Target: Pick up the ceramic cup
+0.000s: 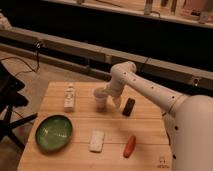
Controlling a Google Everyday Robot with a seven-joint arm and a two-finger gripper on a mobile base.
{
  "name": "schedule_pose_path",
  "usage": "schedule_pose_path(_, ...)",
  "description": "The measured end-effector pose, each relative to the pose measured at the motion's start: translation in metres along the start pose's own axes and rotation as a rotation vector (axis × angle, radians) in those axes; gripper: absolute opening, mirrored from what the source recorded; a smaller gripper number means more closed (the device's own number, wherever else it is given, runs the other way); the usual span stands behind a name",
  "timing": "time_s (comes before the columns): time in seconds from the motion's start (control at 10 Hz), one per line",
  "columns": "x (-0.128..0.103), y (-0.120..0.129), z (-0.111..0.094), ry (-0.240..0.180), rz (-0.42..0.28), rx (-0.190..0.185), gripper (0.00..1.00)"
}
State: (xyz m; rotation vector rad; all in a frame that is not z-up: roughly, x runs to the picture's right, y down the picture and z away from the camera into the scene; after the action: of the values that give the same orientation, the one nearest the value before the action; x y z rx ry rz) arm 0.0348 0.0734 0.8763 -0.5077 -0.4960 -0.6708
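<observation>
Nearest, along the lower edge of the frame, the wooden table [150, 162] carries a green bowl [53, 132] at lower left, a flat white block [96, 141] just right of it near the bottom centre, and an orange-red oblong object [129, 146] a little further right. The robot's white body fills the lower right corner.

Further back, toward the middle of the frame, the ceramic cup [101, 103] stands upright on the table, small and white, narrowing toward its base. The gripper [103, 94] sits right at the cup's top, at the end of the white arm [145, 90] that reaches in from the right and bends down at a rounded joint. Its fingers are spread, not pinching the cup; the cup's base appears to rest on the wood.

Just right of the cup lies a dark oblong object [129, 106], slightly tilted. Left of the cup, well apart from it, stands a white bottle [69, 97] with a label.

Beyond the table's far edge, dark railings cross the upper half of the frame.
</observation>
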Motion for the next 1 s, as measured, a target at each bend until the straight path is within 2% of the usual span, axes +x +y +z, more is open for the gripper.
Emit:
schedule_pose_path(0.3, -0.013, -0.010, -0.004, 0.020, -0.048, -0.005, 0.24)
schedule_pose_path(0.5, -0.019, -0.014, -0.015, 0.041, -0.081, 0.001, 0.04)
schedule_pose_path(0.6, -0.024, -0.019, -0.024, 0.051, -0.105, 0.010, 0.00)
schedule_pose_path(0.9, -0.033, -0.026, -0.037, 0.056, -0.149, 0.041, 0.00)
schedule_pose_path(1.0, -0.037, -0.028, -0.045, 0.050, -0.165, 0.071, 0.00)
